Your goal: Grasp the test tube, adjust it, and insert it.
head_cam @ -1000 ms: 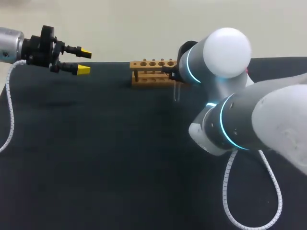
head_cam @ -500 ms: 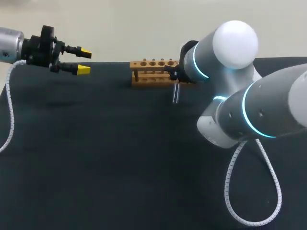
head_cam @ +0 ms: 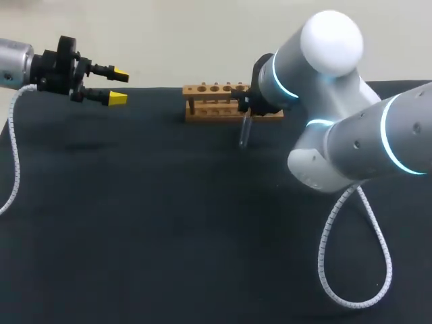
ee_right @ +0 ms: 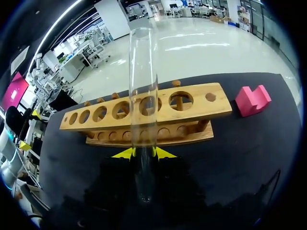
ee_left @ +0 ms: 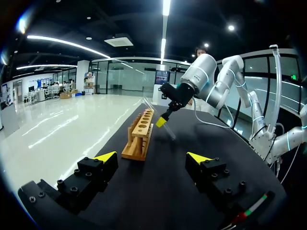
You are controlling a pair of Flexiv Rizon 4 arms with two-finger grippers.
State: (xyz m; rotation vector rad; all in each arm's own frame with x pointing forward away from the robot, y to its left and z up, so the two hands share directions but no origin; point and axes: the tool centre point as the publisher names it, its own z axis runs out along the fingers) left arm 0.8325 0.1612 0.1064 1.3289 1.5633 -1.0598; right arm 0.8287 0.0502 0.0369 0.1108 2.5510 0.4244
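Because it is the biggest thing, worktop (head_cam: 135,223): a dark cloth covers it, and everything else sits on it or hangs over it.
Right arm (head_cam: 351,142): big and grey-white with blue light rings. It comes in from 3 o'clock and bends up to 12 o'clock, close to the rack.
Left arm (head_cam: 13,64): it comes in at 10 o'clock and stays over the far corner of the worktop, well apart from the rack.
Rack (head_cam: 212,101): a wooden rack with a row of round holes on top. It stands at 12 o'clock on the worktop, by the far edge. No hole has a tube in it.
Left hand (head_cam: 118,86): its two yellow tips are apart, with nothing between them. It points toward 3 o'clock, at the rack.
Right hand (ee_right: 143,153): its yellow tips are clamped on the test tube from two sides.
Test tube (ee_right: 143,96): a clear glass tube held in the right hand, just in front of the rack, at 4 o'clock from the rack's middle. It tilts a little. I cannot tell if its low end touches the worktop.
Pink block (ee_right: 253,99): a small notched block on the worktop, near one end of the rack.
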